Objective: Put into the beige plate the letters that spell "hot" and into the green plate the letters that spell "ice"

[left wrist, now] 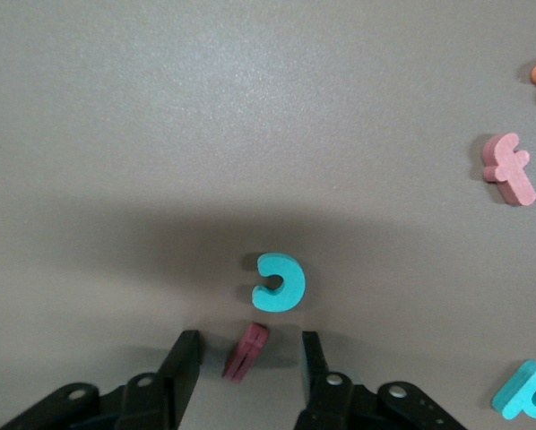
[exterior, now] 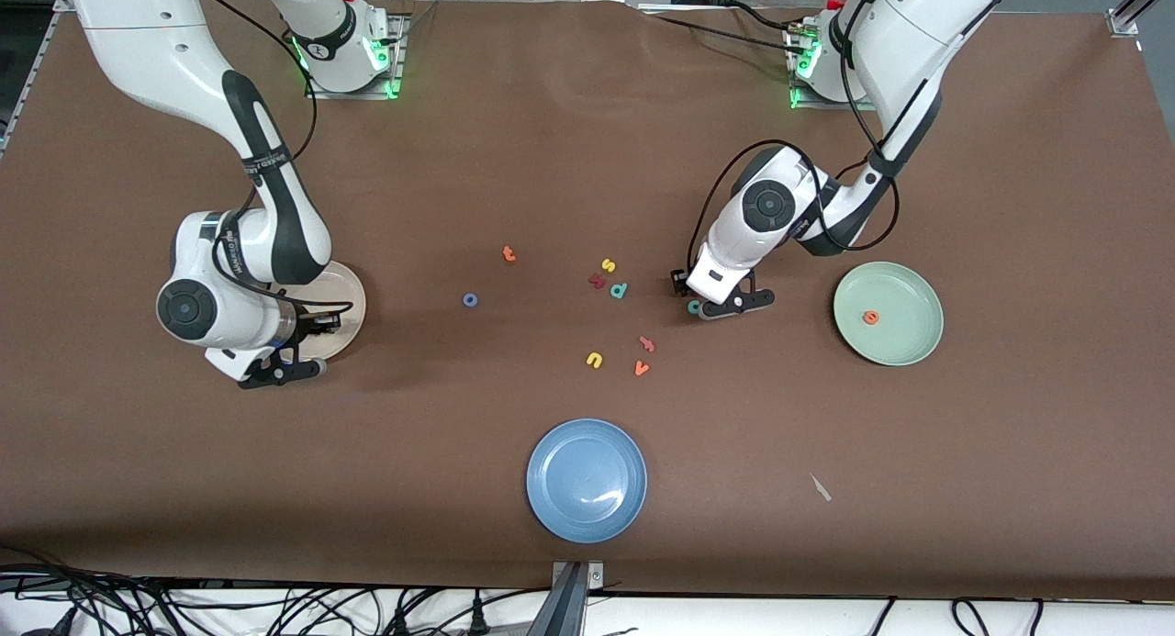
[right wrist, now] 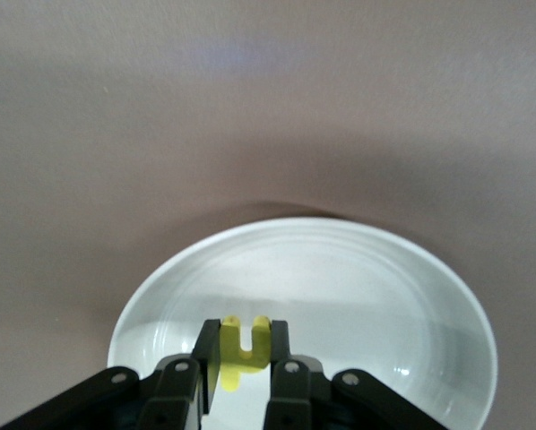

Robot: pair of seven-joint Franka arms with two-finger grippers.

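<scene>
My left gripper (left wrist: 248,340) is down at the table and open, its fingers either side of the dark red i (left wrist: 246,351) without touching it. The teal c (left wrist: 280,282) lies just ahead of its fingertips. In the front view the c (exterior: 694,306) shows beside that gripper (exterior: 714,306). An orange e (exterior: 870,318) lies in the green plate (exterior: 909,287). My right gripper (right wrist: 245,327) is shut on the yellow h (right wrist: 246,345) over the beige plate (right wrist: 367,287), which the right arm partly hides (exterior: 347,296). The blue o (exterior: 470,299) and orange t (exterior: 509,253) lie on the table's middle.
Other letters lie around the middle: a yellow s (exterior: 608,265), a teal d/p (exterior: 619,290), a pink f (exterior: 647,344), an orange v (exterior: 641,369) and a yellow u (exterior: 594,360). A blue plate (exterior: 587,480) sits nearest the front camera.
</scene>
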